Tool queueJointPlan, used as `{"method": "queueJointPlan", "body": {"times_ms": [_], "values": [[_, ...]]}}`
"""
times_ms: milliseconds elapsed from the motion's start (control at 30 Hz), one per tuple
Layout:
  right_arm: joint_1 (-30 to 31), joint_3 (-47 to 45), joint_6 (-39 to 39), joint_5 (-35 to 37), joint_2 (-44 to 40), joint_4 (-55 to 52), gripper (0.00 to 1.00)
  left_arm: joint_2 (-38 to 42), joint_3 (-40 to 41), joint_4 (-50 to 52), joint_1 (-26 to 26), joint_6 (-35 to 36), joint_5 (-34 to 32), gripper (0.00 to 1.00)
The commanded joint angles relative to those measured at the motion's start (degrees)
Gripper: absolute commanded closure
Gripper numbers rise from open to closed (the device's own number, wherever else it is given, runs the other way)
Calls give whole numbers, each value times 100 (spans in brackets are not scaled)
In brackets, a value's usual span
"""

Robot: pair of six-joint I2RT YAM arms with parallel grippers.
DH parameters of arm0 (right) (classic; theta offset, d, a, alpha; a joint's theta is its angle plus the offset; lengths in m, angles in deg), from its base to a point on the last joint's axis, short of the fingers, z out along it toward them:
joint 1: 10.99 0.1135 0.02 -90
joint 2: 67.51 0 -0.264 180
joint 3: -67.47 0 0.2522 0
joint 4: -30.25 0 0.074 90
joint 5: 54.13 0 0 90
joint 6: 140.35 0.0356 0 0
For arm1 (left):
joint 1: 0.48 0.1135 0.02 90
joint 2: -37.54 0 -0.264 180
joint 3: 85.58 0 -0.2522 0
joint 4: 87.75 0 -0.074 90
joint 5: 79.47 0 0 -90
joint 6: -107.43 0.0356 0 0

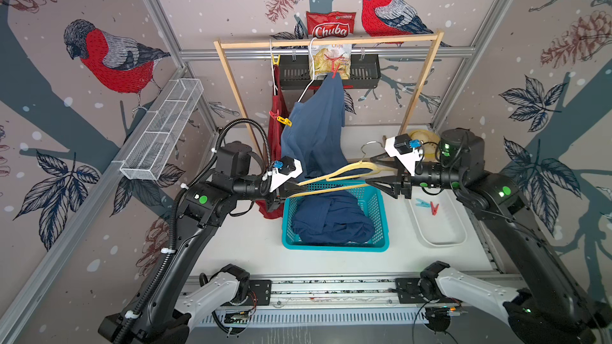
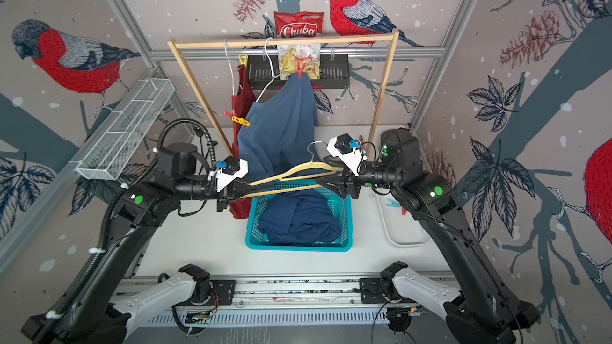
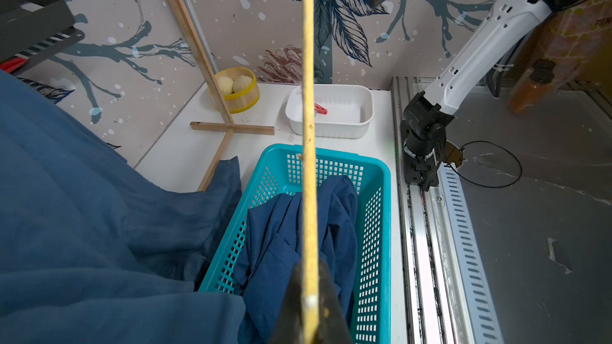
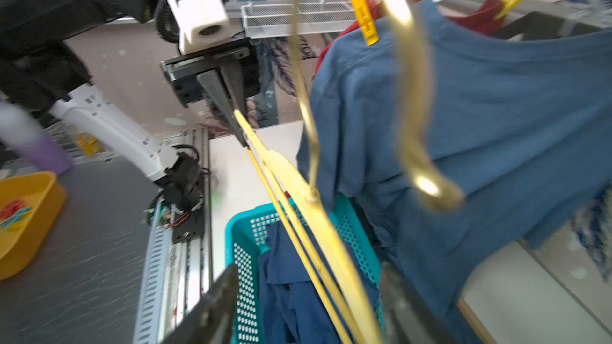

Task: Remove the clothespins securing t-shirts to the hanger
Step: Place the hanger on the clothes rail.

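My left hand [image 1: 295, 189] was clamped on one end of the smooth pale yellow hanger [image 3: 309, 160]. My right hand [image 1: 369, 170] stood wide open around the other end, gripping nothing. The yellow plastic clothespin [image 1: 284, 121] pinching the soft medium-blue t-shirt [image 1: 314, 127] lay slantwise, higher up toward the counter's far edge, nearer my left hand.

The left arm [image 1: 192, 243] and right arm [image 1: 516, 226] wear black shells with round green stickers [image 1: 203, 199] and white lower links [image 1: 212, 287]. A ribbed black hose [image 1: 172, 226] runs along the left one. White camera blocks [image 1: 286, 173] cap each wrist; the left claw [image 1: 299, 188] and right claw [image 1: 369, 171] are black wedges.
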Motion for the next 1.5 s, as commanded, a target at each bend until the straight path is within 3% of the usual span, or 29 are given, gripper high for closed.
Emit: {"method": "queueJointPlan", "body": {"times_ms": [0, 133, 200, 300, 433, 567, 900, 1167, 1467], "values": [[1, -175, 736, 1126, -265, 1215, 7, 137, -30, -955, 14, -1006, -431, 100], [-4, -166, 1250, 2430, -338, 1497, 6, 189, -116, -1399, 13, -1811, -1344, 100], [-21, -188, 1432, 3041, -328, 1487, 6, 126, -178, -1590, 17, -2183, -1342, 100], [-28, -341, 1541, 3379, -380, 1508, 6, 53, -181, -2056, 2, -2905, -1385, 100], [-43, -533, 1817, 3779, -425, 1563, 6, 66, -129, -2791, -255, -3706, -2291, 100], [-56, -729, 2011, 3917, -427, 1579, 7, -80, -250, -3212, -674, -4181, -3342, 100], [-79, -1174, 2053, 3776, -642, 1720, 6, -1224, -872, -3874, -1457, -4685, -4427, 100], [-134, -1245, 2064, 3584, -640, 1679, 6, -2315, -1762, -4395, -1648, -4770, -4593, 100], [-213, -1362, 1994, 3610, -706, 1653, 6, -3570, -2908, -4167, -1771, -4629, -4609, 100]]}}
